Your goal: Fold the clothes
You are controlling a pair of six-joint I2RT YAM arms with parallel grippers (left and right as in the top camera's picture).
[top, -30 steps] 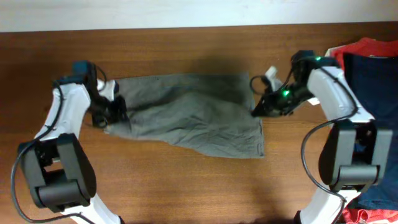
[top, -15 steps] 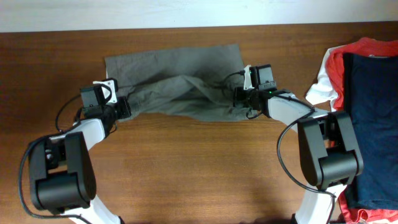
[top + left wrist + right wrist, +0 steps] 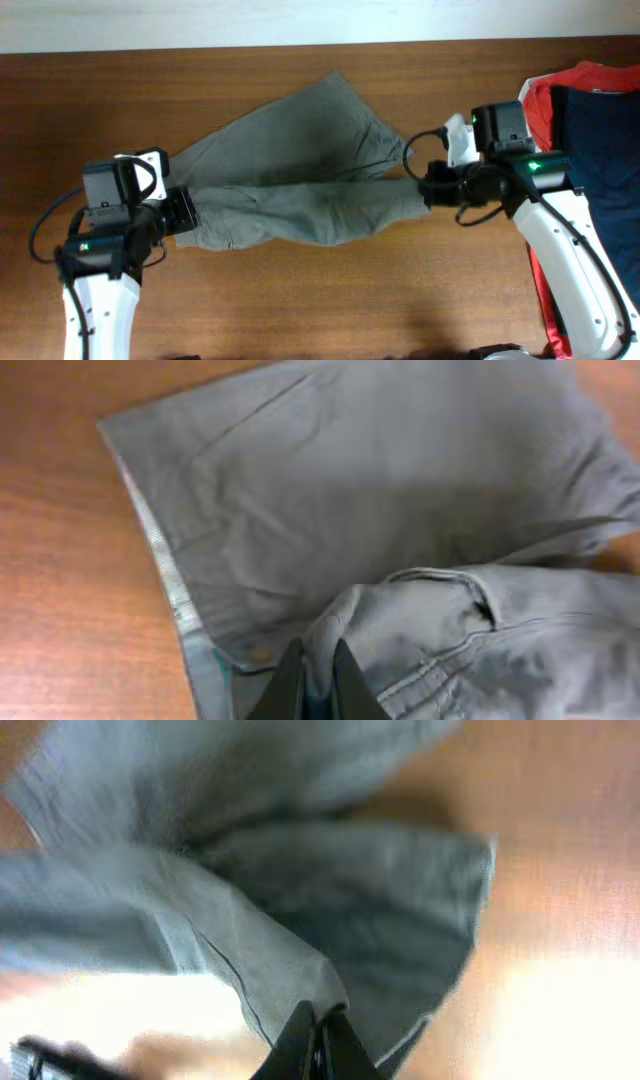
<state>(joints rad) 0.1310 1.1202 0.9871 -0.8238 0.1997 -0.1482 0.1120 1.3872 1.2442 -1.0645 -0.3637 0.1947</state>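
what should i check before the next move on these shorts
1. Left gripper shut on shorts: ok.
2. Right gripper shut on shorts: ok.
3. Shorts flat on table: not ok, bunched and twisted between the grippers.
4. Folded edges lined up: not ok, the far layer fans out skewed.
5. Shorts apart from clothes pile at right: ok.

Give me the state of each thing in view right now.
shorts: partly doubled over, held at both ends, far part flat on the table.
left fingers: shut on the shorts' edge.
right fingers: shut on the shorts' other end.
navy garment: lying in a pile, untouched.
red garment: under the navy garment.
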